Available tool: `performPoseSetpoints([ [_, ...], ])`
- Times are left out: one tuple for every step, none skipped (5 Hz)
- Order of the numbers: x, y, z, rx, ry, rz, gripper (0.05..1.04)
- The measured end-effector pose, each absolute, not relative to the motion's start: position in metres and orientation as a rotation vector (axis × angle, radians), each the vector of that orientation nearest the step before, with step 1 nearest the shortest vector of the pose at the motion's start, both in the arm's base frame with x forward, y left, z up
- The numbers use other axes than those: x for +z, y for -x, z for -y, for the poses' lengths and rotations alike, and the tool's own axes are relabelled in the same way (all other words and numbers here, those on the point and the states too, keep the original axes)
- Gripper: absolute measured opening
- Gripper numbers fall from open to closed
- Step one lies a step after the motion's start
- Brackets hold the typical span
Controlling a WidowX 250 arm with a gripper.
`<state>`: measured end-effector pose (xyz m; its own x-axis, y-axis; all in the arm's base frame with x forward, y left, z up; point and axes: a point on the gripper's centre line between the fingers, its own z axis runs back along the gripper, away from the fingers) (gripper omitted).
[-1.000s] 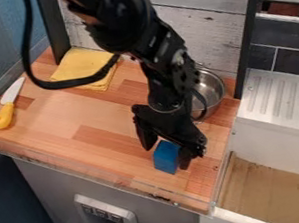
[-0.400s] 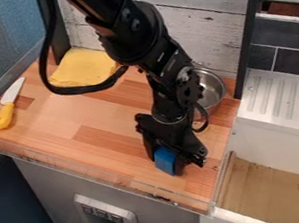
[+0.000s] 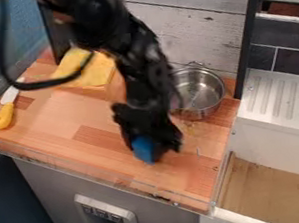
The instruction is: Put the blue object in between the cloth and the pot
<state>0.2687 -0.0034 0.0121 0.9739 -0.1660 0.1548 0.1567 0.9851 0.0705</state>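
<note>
Across a wooden surface (image 3: 106,150), black jaws clasp a blue block (image 3: 143,150) left of and nearer than the steel pot (image 3: 198,113); probably light and rigid, best held by opposite flat sides.

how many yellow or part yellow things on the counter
2: the cloth at the back left and the yellow-handled knife at the left edge; the arm may hide more.

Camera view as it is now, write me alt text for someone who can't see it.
A black robot gripper holds a blue block low at a wooden counter. Behind it are a yellow cloth toward the left and a metal pot toward the right; a yellow-handled knife lies far left.
</note>
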Motion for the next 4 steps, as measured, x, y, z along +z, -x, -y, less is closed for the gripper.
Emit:
performPoseSetpoints([
  [0.027,-0.273,-0.025,-0.107,-0.057,0.182,0.614],
  [0.040,-0.297,-0.046,-0.061,-0.068,0.219,0.614],
  [0.036,-0.327,-0.063,-0.010,-0.081,0.213,0.614],
  [0.030,-0.356,-0.075,0.020,-0.095,0.208,0.614],
])
